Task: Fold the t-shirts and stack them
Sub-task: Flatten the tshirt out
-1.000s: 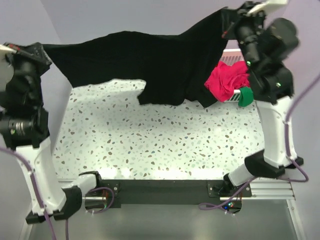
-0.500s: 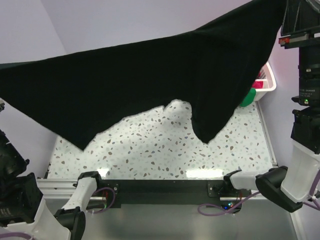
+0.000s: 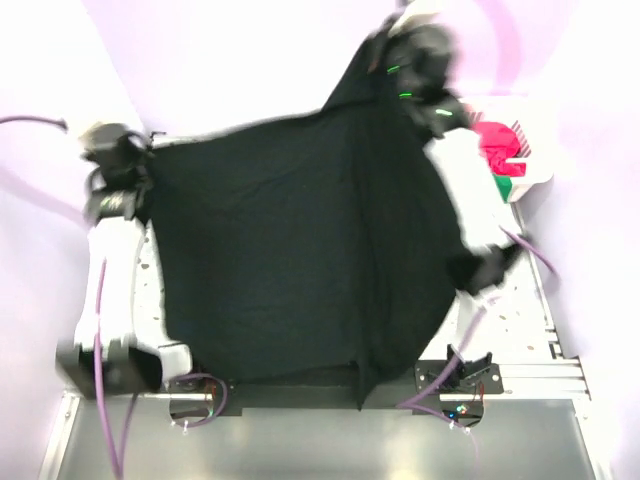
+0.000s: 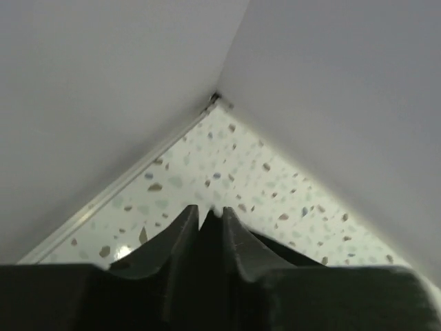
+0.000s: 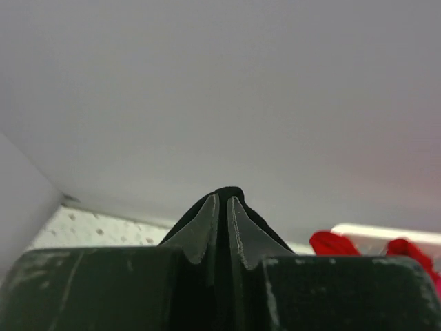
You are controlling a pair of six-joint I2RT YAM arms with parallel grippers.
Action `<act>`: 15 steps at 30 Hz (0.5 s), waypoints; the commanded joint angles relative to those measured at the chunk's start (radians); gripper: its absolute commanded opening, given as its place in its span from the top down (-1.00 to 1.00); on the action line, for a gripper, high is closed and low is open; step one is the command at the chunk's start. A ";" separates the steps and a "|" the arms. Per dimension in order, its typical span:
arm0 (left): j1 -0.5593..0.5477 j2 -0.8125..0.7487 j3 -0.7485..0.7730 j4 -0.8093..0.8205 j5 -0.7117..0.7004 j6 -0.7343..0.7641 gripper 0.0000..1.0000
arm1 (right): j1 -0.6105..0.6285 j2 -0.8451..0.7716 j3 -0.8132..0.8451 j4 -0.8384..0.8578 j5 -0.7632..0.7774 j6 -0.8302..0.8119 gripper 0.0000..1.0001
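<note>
Black cloth fills the slit between the left fingers (image 4: 209,219), which are pinched nearly shut on a thin fold. The right fingers (image 5: 222,201) look the same, closed on a small peak of the same fabric. Both grips are at the very tips, so I judge them secure only while the pull stays gentle.

Out from the fingers, the black t-shirt (image 3: 300,260) hangs as one broad sheet between the two arms. Its left end is held over the far-left corner of the bench (image 3: 512,312), and its right end sits higher, over the far side just right of the middle. Its lower edge reaches the near edge of the bench. I cannot tell whether it rests on the surface or hangs just above it. The arms are smeared in the top view, so I cannot read the finer detail there.

I expect this shirt to be light, limp and without any stiffness. It should sag between the grips, fold wherever it is unsupported, and creep out of a shallow pinch if I snap it taut. Holding two corners of one edge, as now, seems right, though I cannot tell whether that edge is hem or shoulders.

At the far-right corner, the white basket (image 3: 535,172) holds a magenta-pink t-shirt (image 3: 500,140), just beside the hanging cloth.
</note>
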 commanded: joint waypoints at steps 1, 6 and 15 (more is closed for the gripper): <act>0.010 0.127 -0.052 0.137 -0.014 0.065 0.39 | -0.008 0.206 0.106 -0.077 0.047 0.021 0.85; 0.018 0.457 0.171 -0.042 0.111 0.091 -0.52 | -0.054 0.395 0.249 -0.240 -0.031 0.138 -0.92; 0.015 0.370 0.040 -0.148 0.372 0.043 -0.61 | -0.052 0.041 -0.343 -0.163 -0.164 0.112 -0.98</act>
